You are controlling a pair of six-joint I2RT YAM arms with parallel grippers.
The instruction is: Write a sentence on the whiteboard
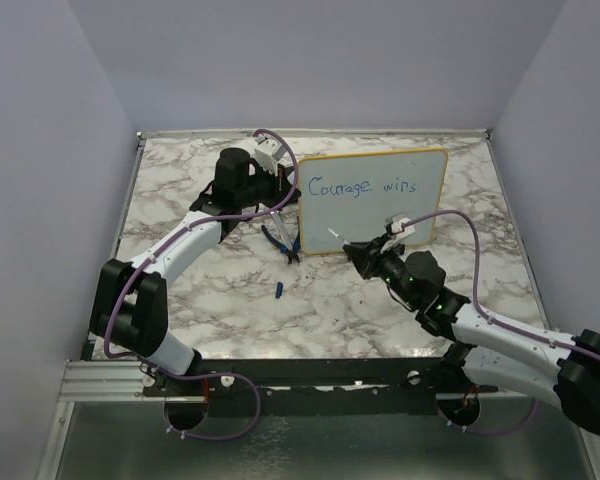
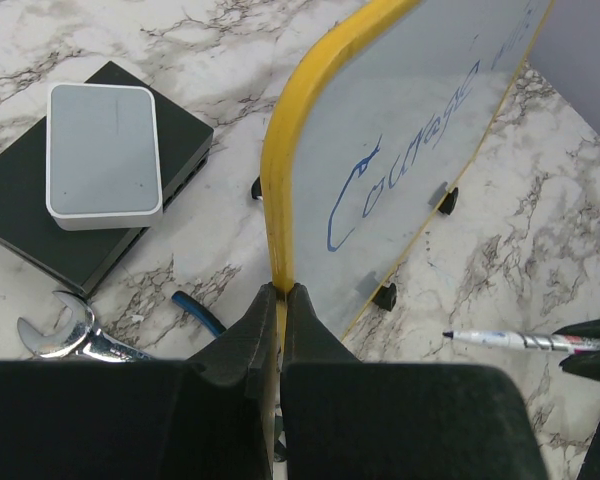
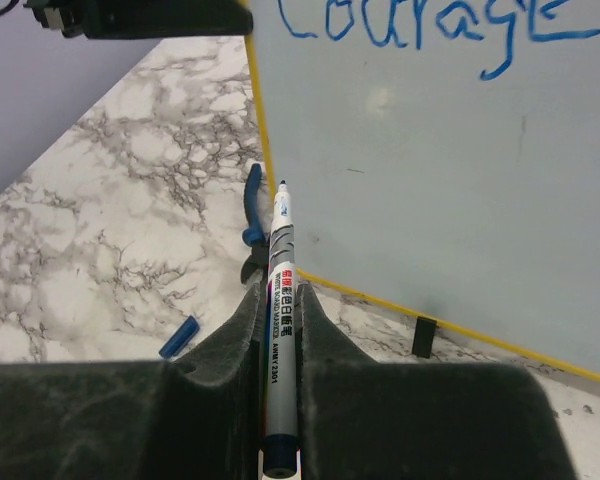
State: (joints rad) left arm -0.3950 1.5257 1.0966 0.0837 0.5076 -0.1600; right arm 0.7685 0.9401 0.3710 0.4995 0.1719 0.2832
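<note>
The whiteboard (image 1: 372,200) has a yellow frame and stands on small black feet at mid table. It reads "Courage wins" in blue. My left gripper (image 1: 282,183) is shut on its left yellow edge (image 2: 277,215). My right gripper (image 1: 361,250) is shut on an uncapped white marker (image 3: 280,300), tip pointing up-left, just off the board's lower left part (image 3: 430,200). The marker also shows in the left wrist view (image 2: 510,341). Its blue cap (image 1: 279,290) lies on the table in front of the board.
A small grey-and-black box (image 2: 102,150) sits behind the board. A wrench (image 2: 65,335) and blue-handled pliers (image 1: 283,243) lie near the board's lower left corner. Walls close in the marble table (image 1: 180,200) on three sides.
</note>
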